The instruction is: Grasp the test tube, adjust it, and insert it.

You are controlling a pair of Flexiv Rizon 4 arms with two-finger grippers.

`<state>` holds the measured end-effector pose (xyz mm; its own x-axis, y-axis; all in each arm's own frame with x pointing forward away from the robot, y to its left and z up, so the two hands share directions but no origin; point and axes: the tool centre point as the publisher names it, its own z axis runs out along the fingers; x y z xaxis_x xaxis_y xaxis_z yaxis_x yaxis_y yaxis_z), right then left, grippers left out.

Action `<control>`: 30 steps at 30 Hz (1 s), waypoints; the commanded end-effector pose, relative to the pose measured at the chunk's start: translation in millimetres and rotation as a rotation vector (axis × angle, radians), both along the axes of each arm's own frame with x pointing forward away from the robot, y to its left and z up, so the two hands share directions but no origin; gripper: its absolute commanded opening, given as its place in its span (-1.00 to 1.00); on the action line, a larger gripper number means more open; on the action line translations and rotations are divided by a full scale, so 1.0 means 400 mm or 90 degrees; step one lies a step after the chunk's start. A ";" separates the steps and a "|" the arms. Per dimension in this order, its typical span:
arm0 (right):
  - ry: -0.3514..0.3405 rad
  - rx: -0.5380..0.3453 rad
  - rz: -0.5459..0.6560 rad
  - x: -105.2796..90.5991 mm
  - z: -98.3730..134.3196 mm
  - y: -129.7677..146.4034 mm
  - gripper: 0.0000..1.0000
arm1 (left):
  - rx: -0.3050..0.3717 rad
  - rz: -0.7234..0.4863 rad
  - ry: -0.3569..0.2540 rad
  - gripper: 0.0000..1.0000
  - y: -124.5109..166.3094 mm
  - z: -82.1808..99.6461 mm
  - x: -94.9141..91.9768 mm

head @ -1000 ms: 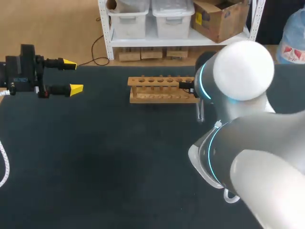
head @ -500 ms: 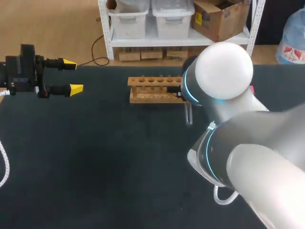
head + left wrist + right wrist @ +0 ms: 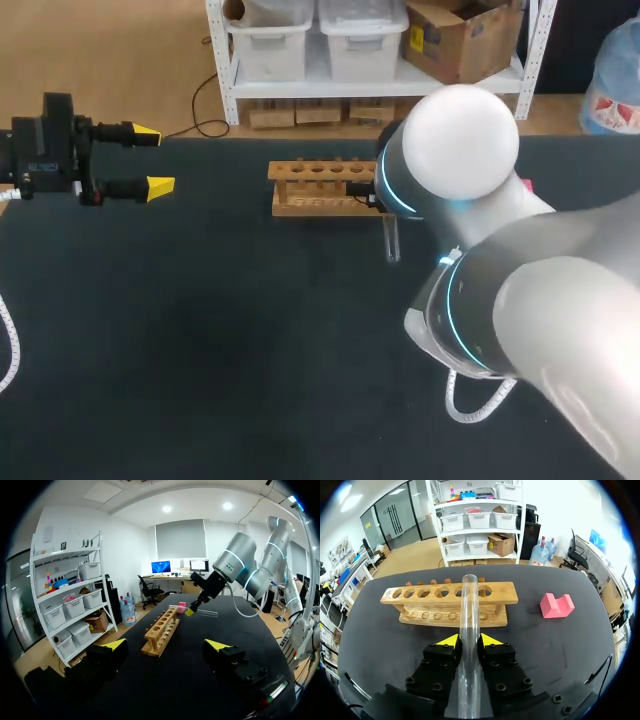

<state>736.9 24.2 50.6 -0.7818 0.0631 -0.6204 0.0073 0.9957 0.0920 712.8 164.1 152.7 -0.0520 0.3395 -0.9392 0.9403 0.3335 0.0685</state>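
Note:
A clear glass test tube (image 3: 469,630) lies lengthwise between the yellow-tipped fingers of my right gripper (image 3: 468,641), which is shut on it. Its far end points at the wooden rack (image 3: 450,602), a block with a row of holes. In the head view my right arm's white elbow hides the gripper. Only the tube's near end (image 3: 391,240) shows, just in front of the rack's right end. The left wrist view has the tube (image 3: 202,611) held level above the table beside the rack (image 3: 161,631). My left gripper (image 3: 152,160) stands open and empty at the far left.
A pink notched block (image 3: 556,605) sits on the black table to the right of the rack, and a sliver of it (image 3: 527,185) shows in the head view. A white coiled cable (image 3: 8,350) hangs at the table's left edge.
My right arm has moved left with the tube, bringing it closer to the rack's right end. The left arm has stayed still.

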 end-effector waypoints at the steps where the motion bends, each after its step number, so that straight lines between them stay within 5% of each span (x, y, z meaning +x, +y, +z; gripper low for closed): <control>1: 0.010 0.002 0.002 0.008 0.000 0.001 -1.00 | -0.003 0.001 -0.004 1.00 0.001 -0.004 -0.002; 30: 0.044 0.007 0.000 0.024 -0.057 0.005 -1.00 | -0.003 0.001 -0.004 1.00 0.001 -0.004 -0.002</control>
<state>741.3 26.4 28.0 -0.8128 0.0715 -0.5781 0.0164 0.9948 0.1001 712.8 164.1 152.7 -0.0520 0.3394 -0.9392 0.9403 0.3335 0.0685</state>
